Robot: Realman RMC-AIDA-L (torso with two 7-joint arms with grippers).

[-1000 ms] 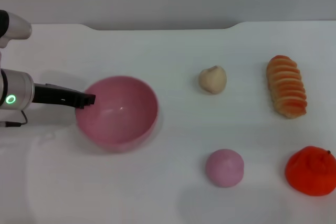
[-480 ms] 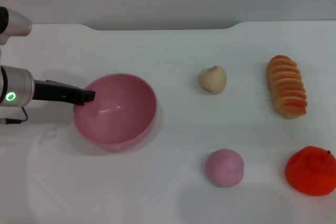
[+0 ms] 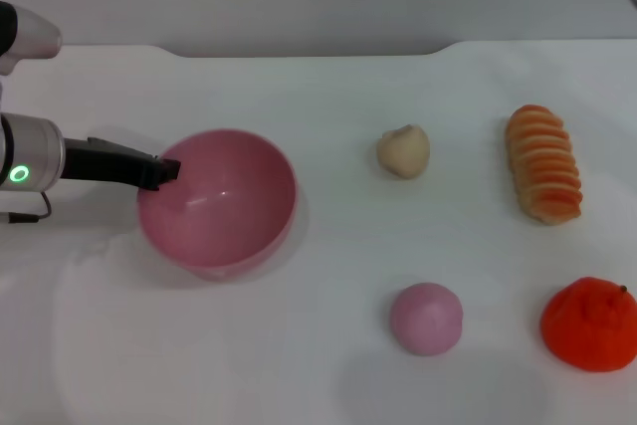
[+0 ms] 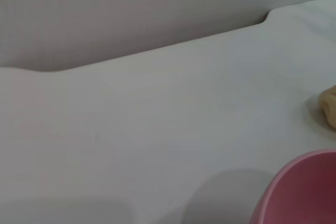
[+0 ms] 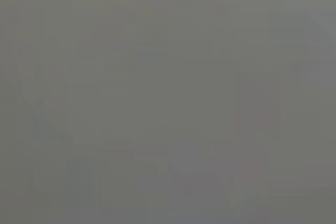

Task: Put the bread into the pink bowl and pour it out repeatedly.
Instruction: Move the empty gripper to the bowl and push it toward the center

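Observation:
The pink bowl sits at the left of the white table, empty, its opening tipped slightly toward the right. My left gripper reaches in from the left and is shut on the bowl's left rim. The bowl's rim also shows in the left wrist view. The bread, a ridged orange-and-tan loaf, lies on the table at the far right, well away from the bowl. My right gripper is out of view; the right wrist view shows only plain grey.
A small cream bun lies mid-table, also seen in the left wrist view. A pink ball lies at the front middle. An orange-red toy fruit is at the front right. The table's back edge meets a grey wall.
The left gripper has drawn the bowl a little toward the back and left, and the bowl has tipped slightly. The bread and other toys have not moved.

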